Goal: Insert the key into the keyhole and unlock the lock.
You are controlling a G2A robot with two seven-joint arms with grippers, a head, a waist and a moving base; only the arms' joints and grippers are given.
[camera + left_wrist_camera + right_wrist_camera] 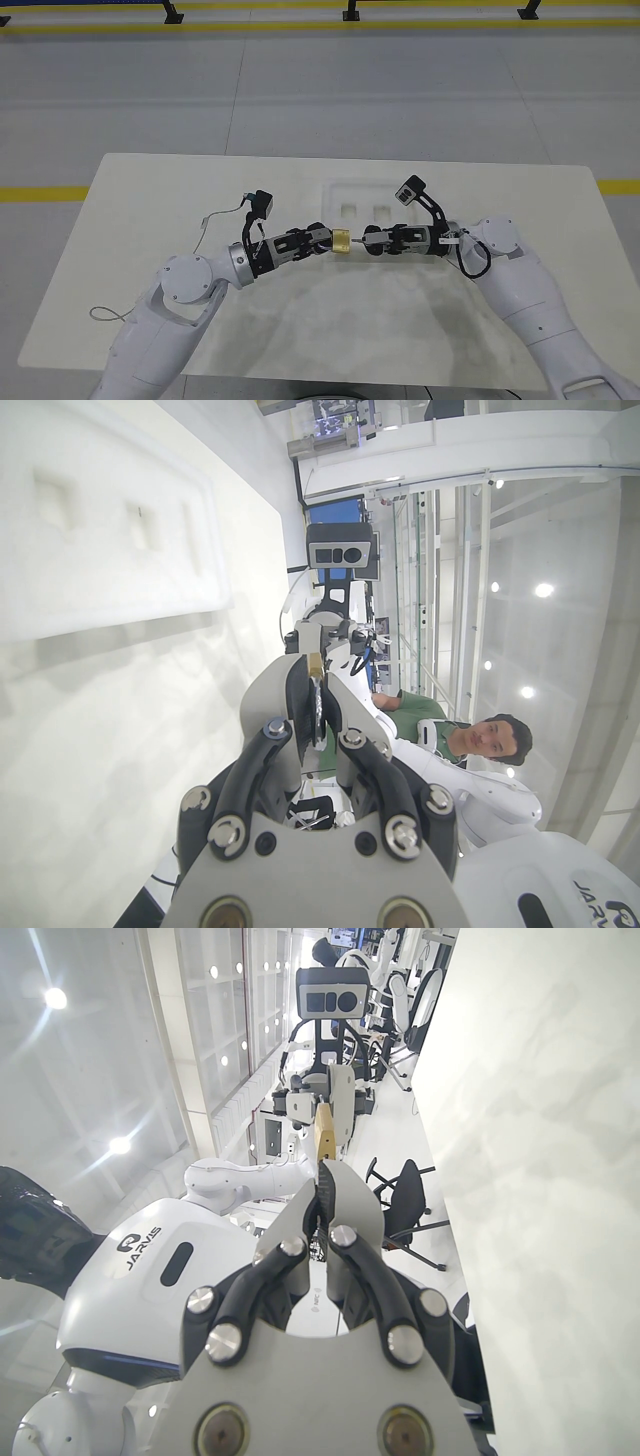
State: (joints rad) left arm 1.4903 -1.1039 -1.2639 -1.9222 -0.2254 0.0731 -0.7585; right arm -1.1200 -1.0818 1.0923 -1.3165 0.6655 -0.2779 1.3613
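Both arms are up over the middle of the table (150, 250), nose to nose. The left pincer (314, 686) is clenched on the lock (325, 1135). A silvery part sits squeezed between its dark pads and the brass body pokes out past the fingertips, straight toward the other arm.

Across from it, the right pincer (320, 1185) is clamped down too, its pads pressed nearly flat together on the key (359, 241). Only a thin sliver of the key shows ahead of those fingertips. It runs directly forward from the right pincer to the near face of the brass body, so the lock sits just beyond the right fingertips, and key and lock are lined up end to end between the two pincers. The tip is right at the brass, but I cannot tell whether it sits inside the keyhole or only touches the face.

Lock and key are both off the tabletop, carried in the air between the two pincers. Beyond the pair, on the far side from the robot, a white foam tray (335, 190) with shallow recesses lies flat on the table, close to the pincers but apart from them.
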